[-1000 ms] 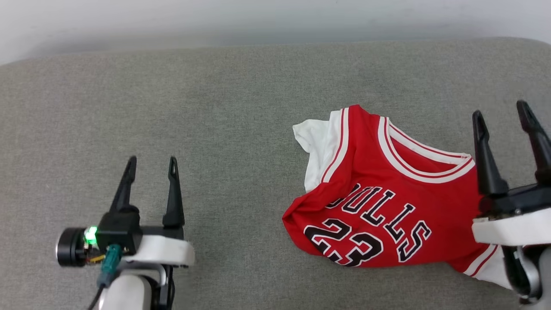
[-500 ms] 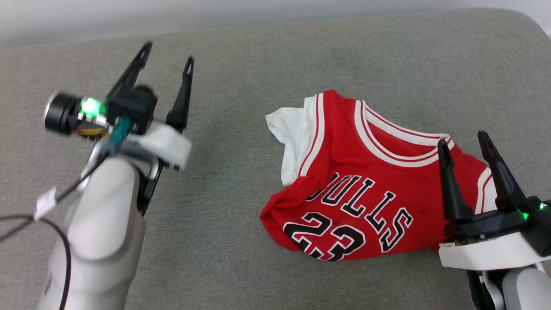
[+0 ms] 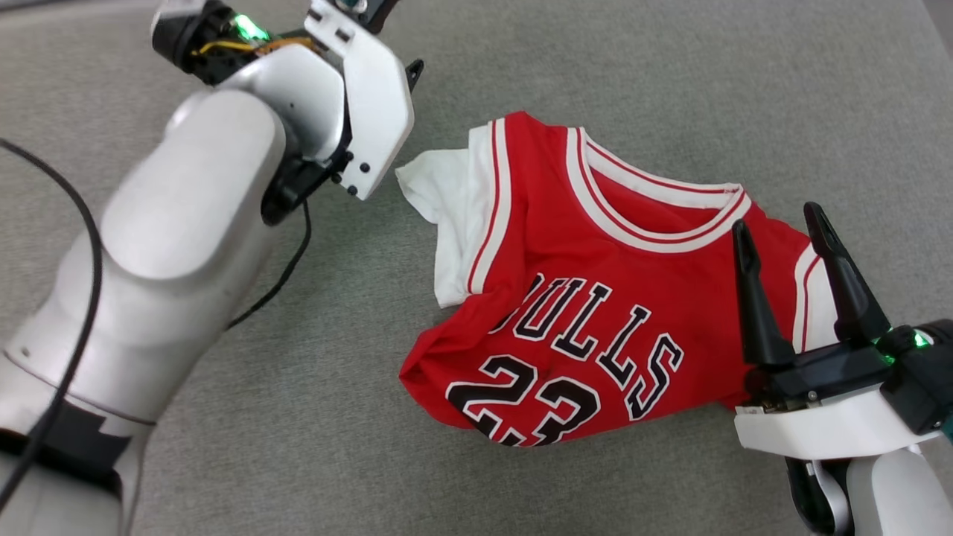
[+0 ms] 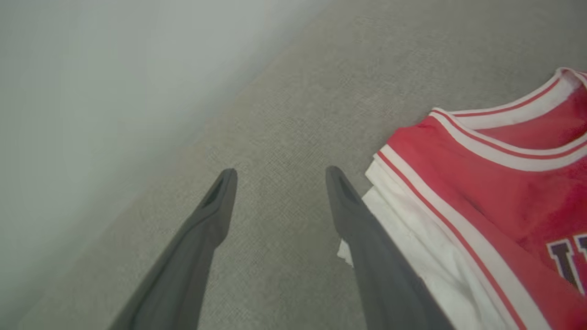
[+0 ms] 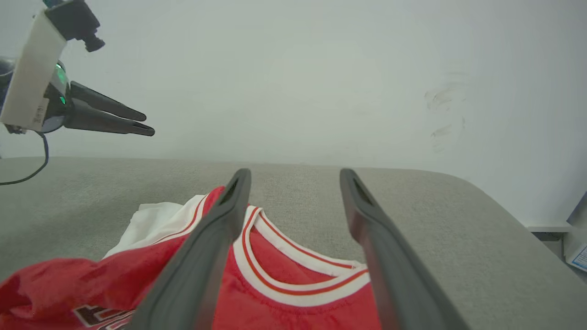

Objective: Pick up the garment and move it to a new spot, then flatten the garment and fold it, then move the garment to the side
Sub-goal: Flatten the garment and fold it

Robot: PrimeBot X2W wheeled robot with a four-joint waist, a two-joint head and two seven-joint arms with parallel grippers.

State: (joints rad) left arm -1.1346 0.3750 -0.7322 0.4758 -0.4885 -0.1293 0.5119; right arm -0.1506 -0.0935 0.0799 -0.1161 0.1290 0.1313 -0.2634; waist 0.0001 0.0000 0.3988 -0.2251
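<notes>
- Reaching forward, the left gripper [image 4: 280, 172] has moved closer to the shirt and now hangs with fingers spread, empty, one finger just beside the white sleeve [image 3: 435, 201].
- The right gripper [image 3: 776, 217], also spread and empty, has come over the shirt's opposite shoulder.
- Judged from this, both arms are lining up for the first pick; nothing is grasped yet.
- The garment [image 3: 595, 313] lies crumpled, front up, on the grey cushion [image 3: 298, 417], hem bunched, "BULLS 23" showing.

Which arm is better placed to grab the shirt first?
Left, probably. The right claw hangs open over the garment, fingers straddling its collar in the right wrist view, but points about level. The left claw, also open, sits just beside the garment's edge, angled more steeply down.
</notes>
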